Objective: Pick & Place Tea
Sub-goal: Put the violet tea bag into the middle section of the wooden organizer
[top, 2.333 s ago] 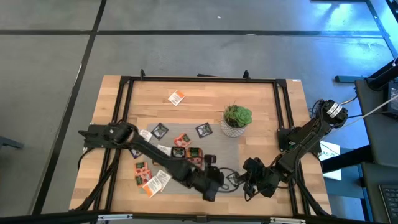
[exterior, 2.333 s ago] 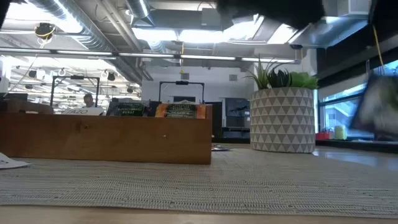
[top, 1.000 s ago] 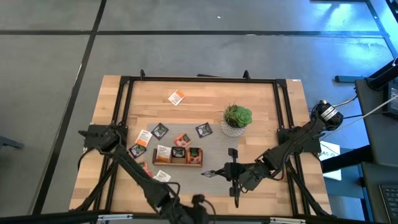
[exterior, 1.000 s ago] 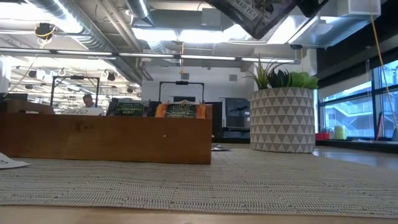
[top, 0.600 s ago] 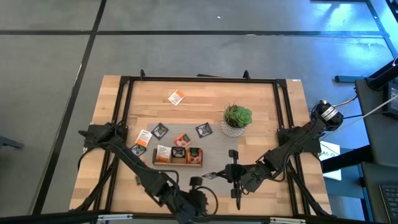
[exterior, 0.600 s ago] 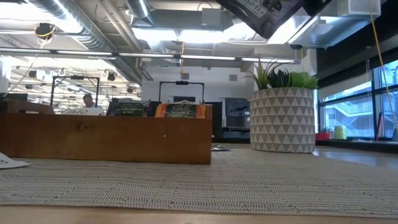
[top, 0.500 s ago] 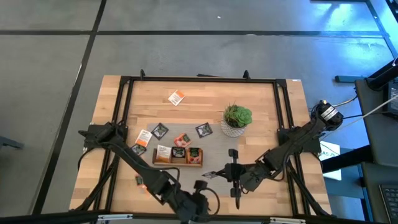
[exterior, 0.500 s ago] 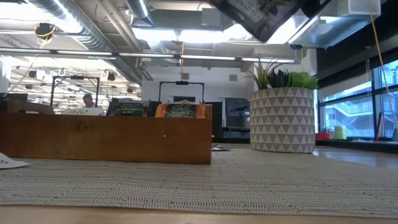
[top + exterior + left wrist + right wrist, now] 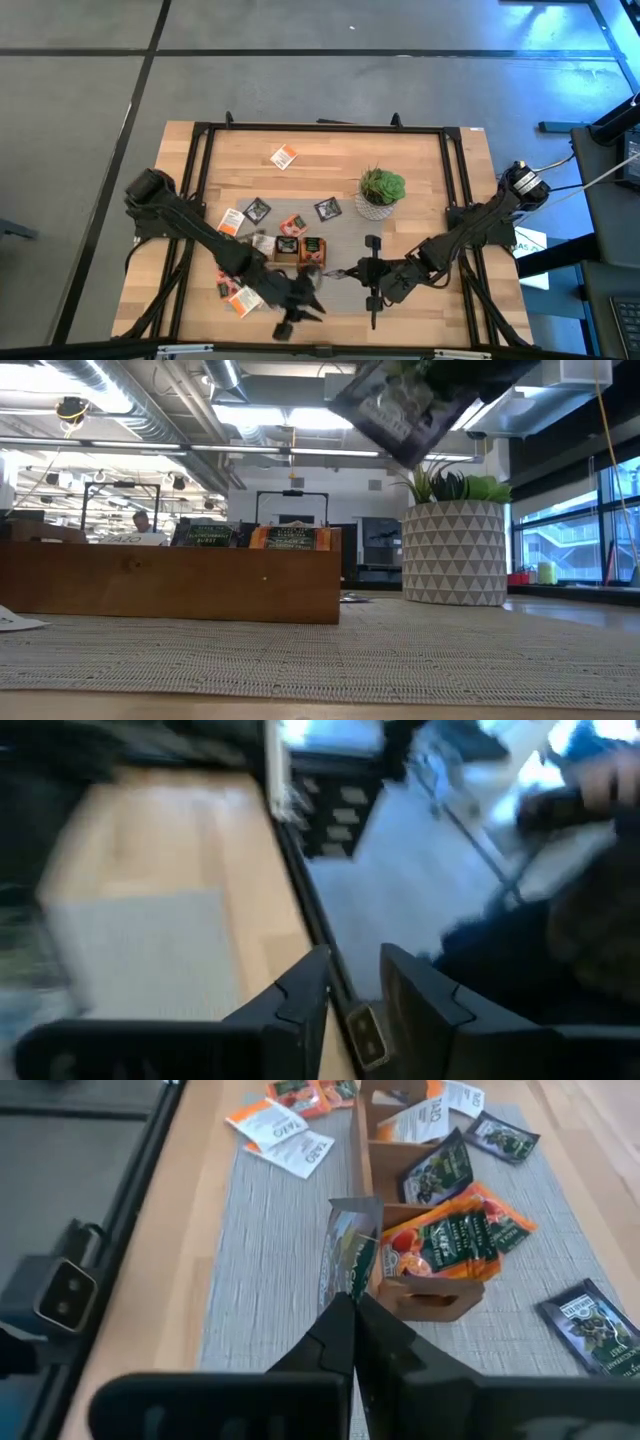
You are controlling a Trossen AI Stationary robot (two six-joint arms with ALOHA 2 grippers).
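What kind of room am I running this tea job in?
It looks like an open lab or workshop, not a home. The low view shows exposed ceiling ducts and strip lights beyond the wooden tray, and the high view shows the table standing on a bare grey concrete floor.

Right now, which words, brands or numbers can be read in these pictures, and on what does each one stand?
"TAZO": it seems to read so on the white-and-orange sachet lying on the mat, right wrist view.
Print on the grey sachet held in the right hand: blurred, unreadable.
Labels on the standing sachets in the wooden tray: too small to read.
Print on the dark sachet on the mat: too small to read.
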